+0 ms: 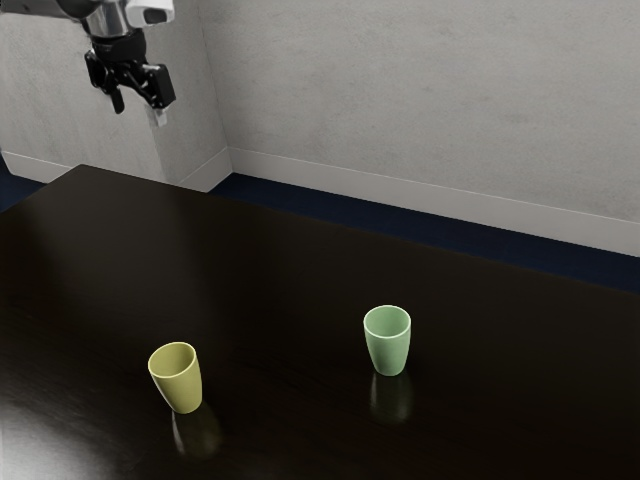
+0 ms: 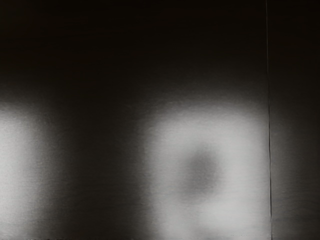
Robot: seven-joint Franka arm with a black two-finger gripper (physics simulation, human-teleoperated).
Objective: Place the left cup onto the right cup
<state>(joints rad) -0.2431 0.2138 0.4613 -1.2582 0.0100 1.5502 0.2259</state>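
A grey, mottled wall [image 1: 420, 90] with a pale skirting board [image 1: 430, 195] stands behind a strip of dark blue floor [image 1: 470, 235], and in front of it, in the exterior view, spreads a black, glossy table [image 1: 300, 280] that mirrors whatever stands on it. Two cups rest on this surface, well apart from each other. The yellow cup [image 1: 177, 377] sits toward the exterior view's left and nearer the camera; the green cup [image 1: 387, 340] sits toward the exterior view's right and a little farther back. Both stand upright with the long axis vertical, open mouth pointing up and narrower base on the table, each with a faint reflection beneath it. The gripper [image 1: 140, 105] hangs high in the exterior view's upper left corner, against the wall and far from either cup — its black fingers are spread apart with nothing between them. In the wrist view the dark table [image 2: 100, 60] lies under the hand, marked by soft pale patches of reflected light and one thin straight line — what that line is cannot be told.
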